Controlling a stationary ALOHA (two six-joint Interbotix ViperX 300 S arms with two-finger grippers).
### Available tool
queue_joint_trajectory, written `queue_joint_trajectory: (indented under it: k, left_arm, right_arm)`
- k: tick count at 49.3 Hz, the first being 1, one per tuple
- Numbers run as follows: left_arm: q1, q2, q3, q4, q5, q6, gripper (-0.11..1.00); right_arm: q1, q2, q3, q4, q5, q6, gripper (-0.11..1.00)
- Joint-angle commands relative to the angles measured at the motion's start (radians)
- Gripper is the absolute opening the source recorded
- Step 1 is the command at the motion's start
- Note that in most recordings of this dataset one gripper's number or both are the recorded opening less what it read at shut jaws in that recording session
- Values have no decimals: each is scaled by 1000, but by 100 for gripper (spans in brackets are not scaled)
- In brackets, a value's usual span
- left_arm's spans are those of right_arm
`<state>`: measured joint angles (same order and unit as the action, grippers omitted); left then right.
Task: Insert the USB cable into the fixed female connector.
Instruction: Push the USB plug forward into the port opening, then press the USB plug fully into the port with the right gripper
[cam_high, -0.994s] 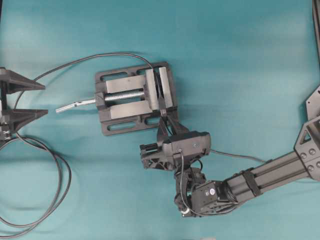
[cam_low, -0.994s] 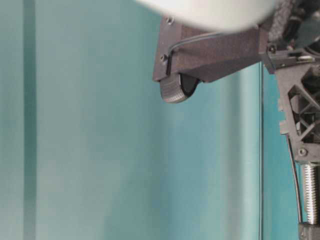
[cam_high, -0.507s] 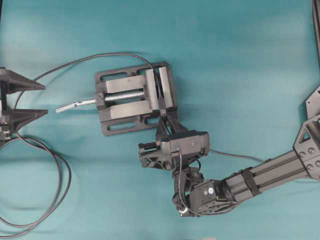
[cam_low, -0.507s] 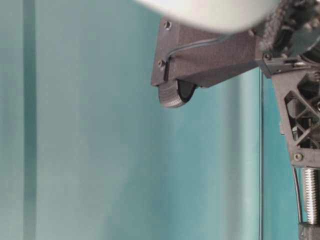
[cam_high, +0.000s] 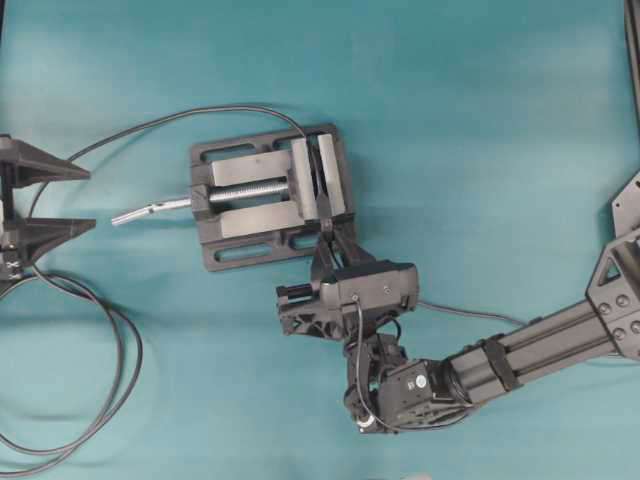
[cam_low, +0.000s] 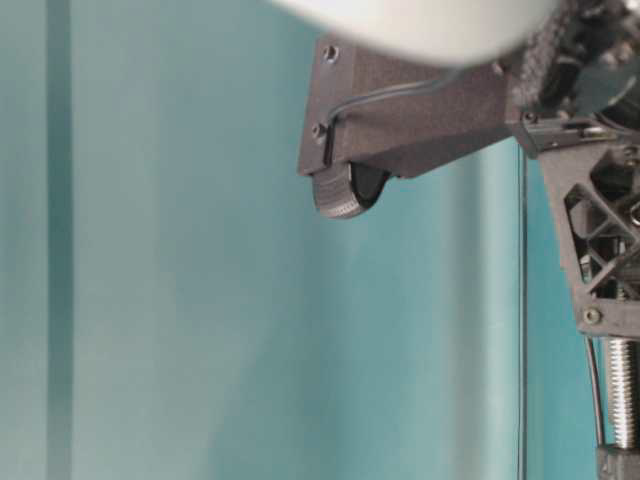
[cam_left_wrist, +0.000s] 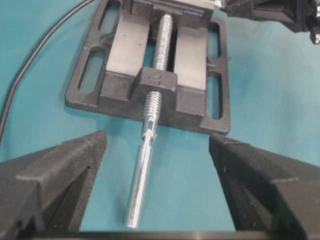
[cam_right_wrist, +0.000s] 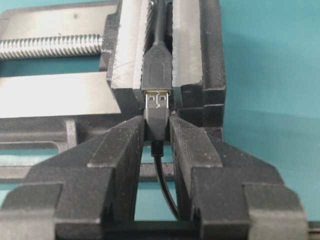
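Observation:
The fixed female connector is clamped flat between the jaws of the grey vise. My right gripper is shut on the black plug of the USB cable. The plug's metal tip meets the connector's mouth, and a short stretch of metal shows between them. The thin cable trails back between the fingers. From overhead, the right gripper sits at the vise's near right corner, and the USB cable runs off to the right. My left gripper stands open at the left edge, holding nothing.
The vise's silver screw handle points at the open left gripper. The long black cable lies in big loops at the lower left and arcs over the vise's top. The right wrist housing fills the upper right of the table-level view.
The right wrist has crept slightly to the left with the plug in its grip. The left arm has not moved.

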<state>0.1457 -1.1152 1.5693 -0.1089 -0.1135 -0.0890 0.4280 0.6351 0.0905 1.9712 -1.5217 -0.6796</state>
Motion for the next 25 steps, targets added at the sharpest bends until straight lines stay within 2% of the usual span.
queue_joint_trajectory:
  k: [1, 25]
  left_arm:
    - [2, 6, -12, 3, -8, -8, 99]
    - [2, 6, -12, 3, -6, -8, 99]
  right_arm:
    - [-29, -18, -18, -18, -12, -2, 20]
    - [-48, -18, -12, -29, -11, -3, 21]
